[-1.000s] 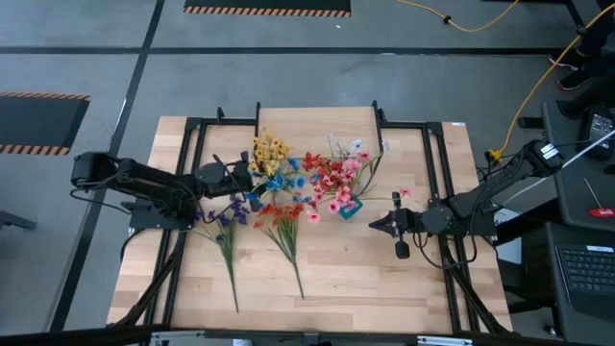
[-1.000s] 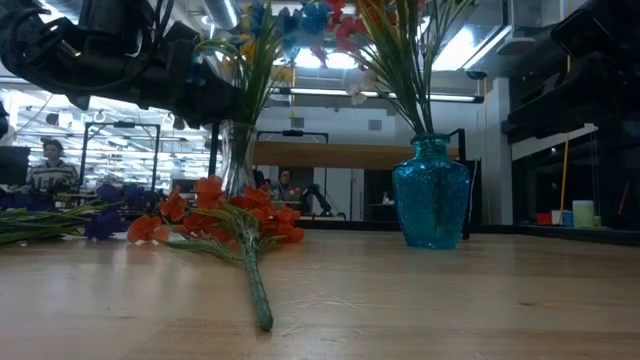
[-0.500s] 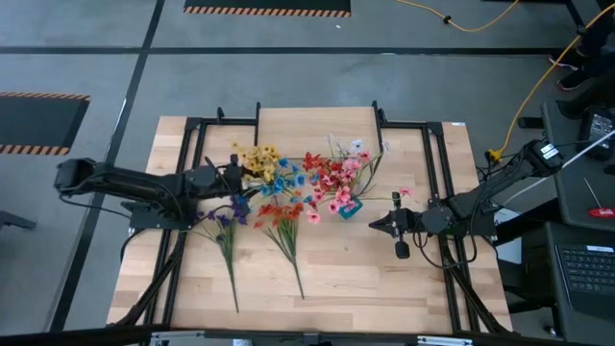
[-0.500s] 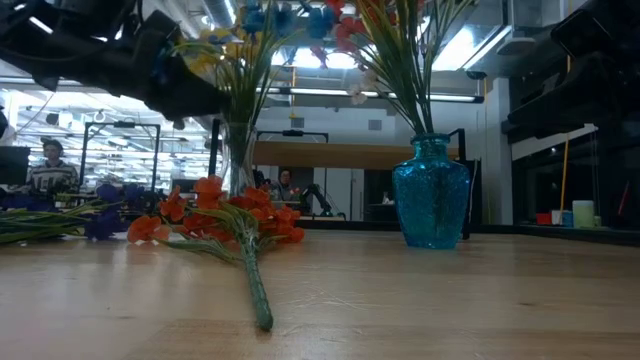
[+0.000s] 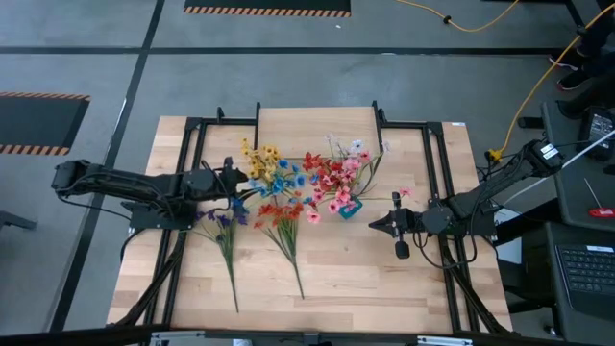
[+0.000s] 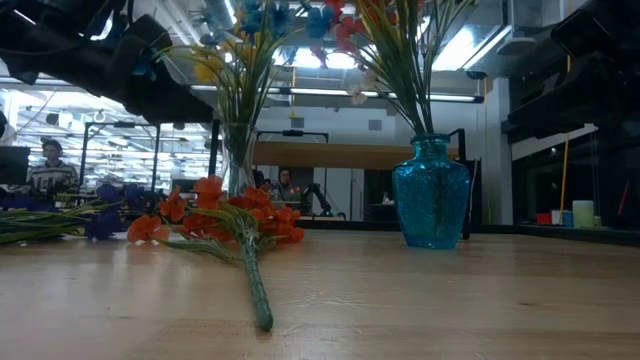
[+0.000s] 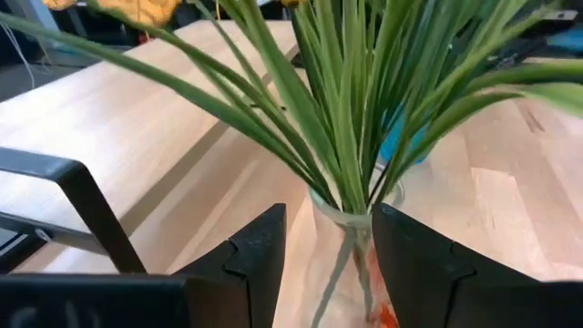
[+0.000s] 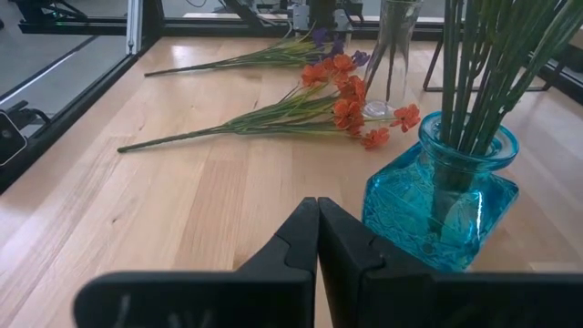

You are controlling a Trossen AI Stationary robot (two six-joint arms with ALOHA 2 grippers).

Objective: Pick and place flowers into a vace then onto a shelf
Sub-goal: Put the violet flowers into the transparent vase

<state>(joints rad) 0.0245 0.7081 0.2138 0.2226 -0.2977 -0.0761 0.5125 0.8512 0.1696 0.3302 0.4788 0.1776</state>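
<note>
The left arm reaches in from the tabletop's left edge, its left gripper raised, fingers parted. The right arm waits near the right edge, its right gripper closed, fingertips touching.

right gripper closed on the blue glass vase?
No. The right gripper is shut on nothing, short of the blue glass vase, which stands apart on the table.

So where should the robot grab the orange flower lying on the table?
Probably by its bare green stem, below the orange blossoms. The orange flower lies flat on the table, so a tool coming straight down could close across the thin stem. The stem end has open wood around it, while the blossom end sits crowded near the clear vase and the purple flower.
</note>
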